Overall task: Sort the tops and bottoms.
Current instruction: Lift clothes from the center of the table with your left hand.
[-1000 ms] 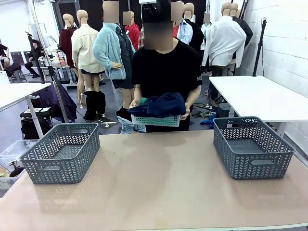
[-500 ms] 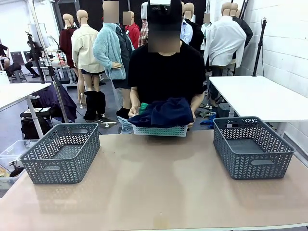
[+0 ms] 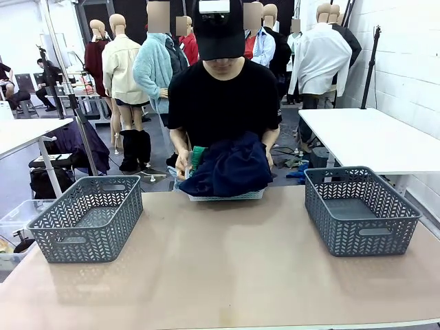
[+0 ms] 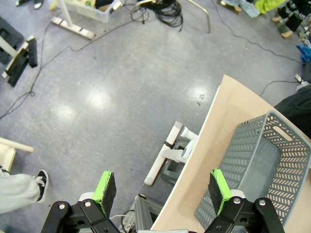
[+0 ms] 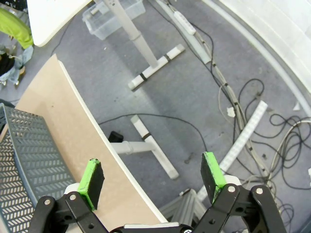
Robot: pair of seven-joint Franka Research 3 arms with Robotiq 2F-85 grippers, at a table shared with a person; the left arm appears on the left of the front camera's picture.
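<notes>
Lowered by the person's hands [image 3: 182,165], the clothes basket [image 3: 227,195] now sits at the far edge of the table [image 3: 227,275], beside which the left gripper [image 4: 161,188] and right gripper [image 5: 151,174] hang open above the floor [image 4: 97,97].

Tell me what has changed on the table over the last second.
The person leaned in and lowered the small pale basket of clothes to the far edge of the table, tipping it forward; the dark blue garment now hangs over its front. The left grey basket and right grey basket stayed put; the left gripper and right gripper stayed open.
</notes>
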